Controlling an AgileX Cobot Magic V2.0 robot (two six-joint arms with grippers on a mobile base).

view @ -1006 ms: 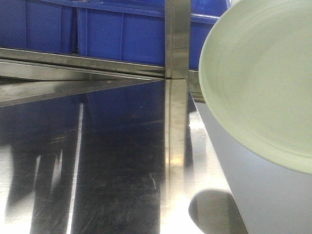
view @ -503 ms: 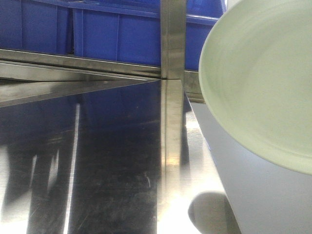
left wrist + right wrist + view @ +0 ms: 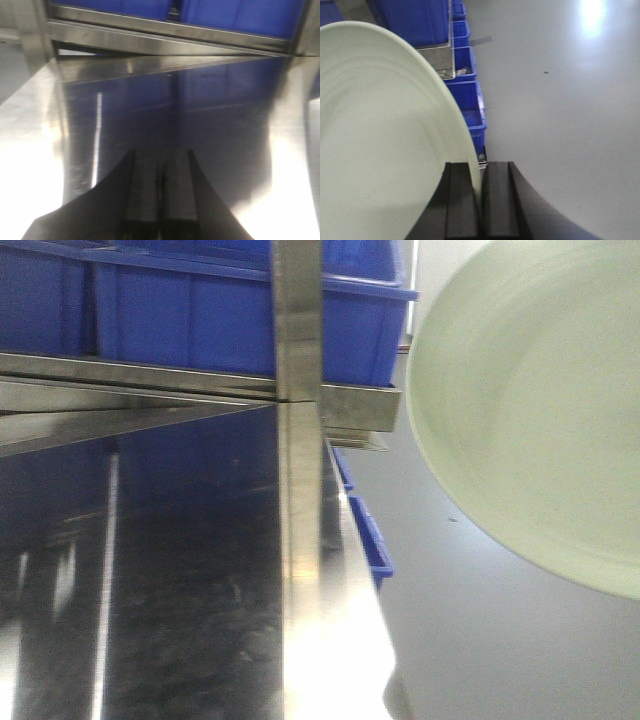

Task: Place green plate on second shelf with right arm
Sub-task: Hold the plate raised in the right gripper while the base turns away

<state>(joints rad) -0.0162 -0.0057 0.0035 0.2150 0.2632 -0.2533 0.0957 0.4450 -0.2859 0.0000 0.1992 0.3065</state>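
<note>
Steel shelf (image 3: 180,570) fills the left, with blue bins (image 3: 200,320) on the level above. Over it hovers the left gripper (image 3: 160,200), its jaws pressed together on nothing. Right of the post (image 3: 298,490), out over grey floor (image 3: 480,640), the plate (image 3: 540,410) hangs tilted, its rim pinched between the jaws of the right gripper (image 3: 480,200). The carry looks unfinished: the plate is outside the rack. It is swinging right, away from the post, and should level out, then settle flat before the grip loosens.
</note>
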